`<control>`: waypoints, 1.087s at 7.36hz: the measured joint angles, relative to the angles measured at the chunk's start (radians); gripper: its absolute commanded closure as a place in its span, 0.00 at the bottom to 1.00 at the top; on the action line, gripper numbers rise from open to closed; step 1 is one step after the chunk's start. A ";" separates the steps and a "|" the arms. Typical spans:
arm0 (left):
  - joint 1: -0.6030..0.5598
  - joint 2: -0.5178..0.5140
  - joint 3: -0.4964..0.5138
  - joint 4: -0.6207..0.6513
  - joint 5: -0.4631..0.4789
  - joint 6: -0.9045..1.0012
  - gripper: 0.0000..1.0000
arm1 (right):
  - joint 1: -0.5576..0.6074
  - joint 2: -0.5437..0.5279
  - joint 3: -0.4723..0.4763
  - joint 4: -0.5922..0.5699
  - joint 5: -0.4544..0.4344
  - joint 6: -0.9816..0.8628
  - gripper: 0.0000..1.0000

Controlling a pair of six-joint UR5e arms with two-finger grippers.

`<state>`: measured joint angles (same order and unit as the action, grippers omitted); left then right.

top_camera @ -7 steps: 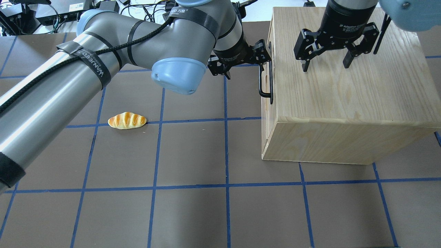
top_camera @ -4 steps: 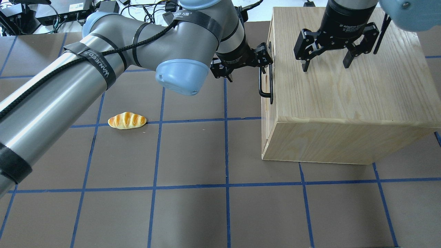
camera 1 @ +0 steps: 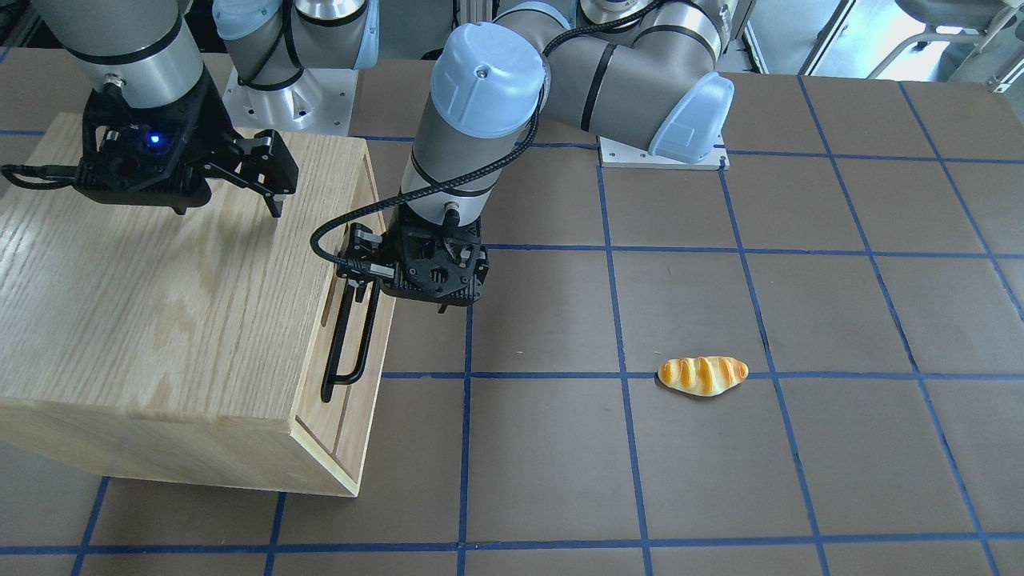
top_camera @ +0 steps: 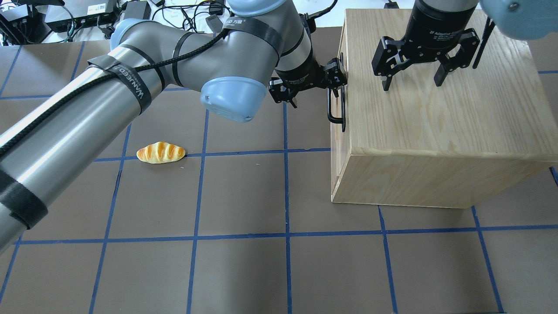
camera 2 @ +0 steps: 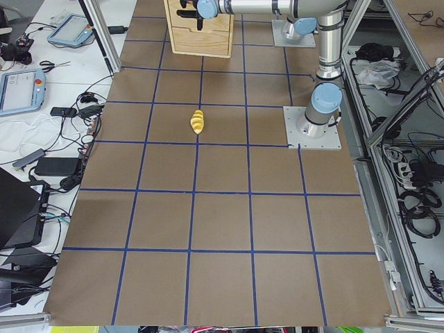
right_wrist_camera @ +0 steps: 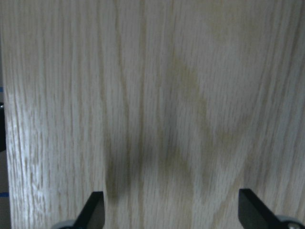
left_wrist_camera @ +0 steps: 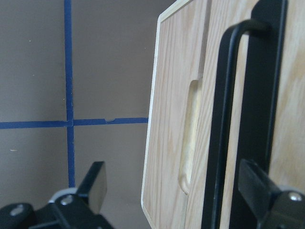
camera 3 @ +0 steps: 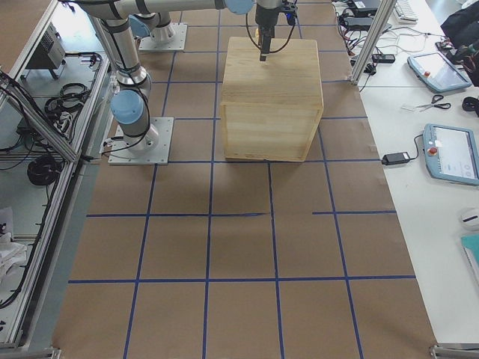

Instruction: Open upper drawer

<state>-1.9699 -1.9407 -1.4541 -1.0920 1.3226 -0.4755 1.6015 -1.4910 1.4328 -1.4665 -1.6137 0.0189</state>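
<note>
The upper drawer (camera 1: pixel 362 210) is the pale-wood front panel on the oak cabinet (top_camera: pixel 436 113), and it sits flush and closed. Its long black bar handle (top_camera: pixel 330 107) runs along the front, beside an oblong finger slot (left_wrist_camera: pixel 189 133). My left gripper (top_camera: pixel 313 89) is open at the handle's far end. In the left wrist view the bar (left_wrist_camera: pixel 224 119) stands between its two fingers (left_wrist_camera: pixel 93 188), with no contact showing. My right gripper (top_camera: pixel 411 85) is open and empty just above the cabinet top, which fills the right wrist view (right_wrist_camera: pixel 157 95).
A toy bread roll (top_camera: pixel 160 152) lies on the brown mat left of the cabinet, well apart from both arms. Blue tape lines grid the table. Cables and boxes lie past the far edge (top_camera: pixel 87 13). Tablets sit on side benches (camera 3: pixel 440 71).
My left arm has moved down only slightly, keeping the open fingers around the handle's far end. The drawer, the right gripper and the bread have not moved.
</note>
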 measured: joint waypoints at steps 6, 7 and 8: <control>0.001 -0.015 0.003 -0.008 0.041 0.018 0.00 | 0.000 0.000 0.000 0.000 0.000 0.001 0.00; 0.003 -0.016 0.003 -0.008 0.063 0.025 0.00 | 0.000 0.000 0.001 0.000 0.000 0.001 0.00; 0.003 -0.016 0.003 -0.008 0.074 0.029 0.00 | 0.000 0.000 0.001 0.000 0.000 0.000 0.00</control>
<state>-1.9671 -1.9566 -1.4507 -1.1002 1.3967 -0.4467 1.6015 -1.4911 1.4335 -1.4665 -1.6137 0.0193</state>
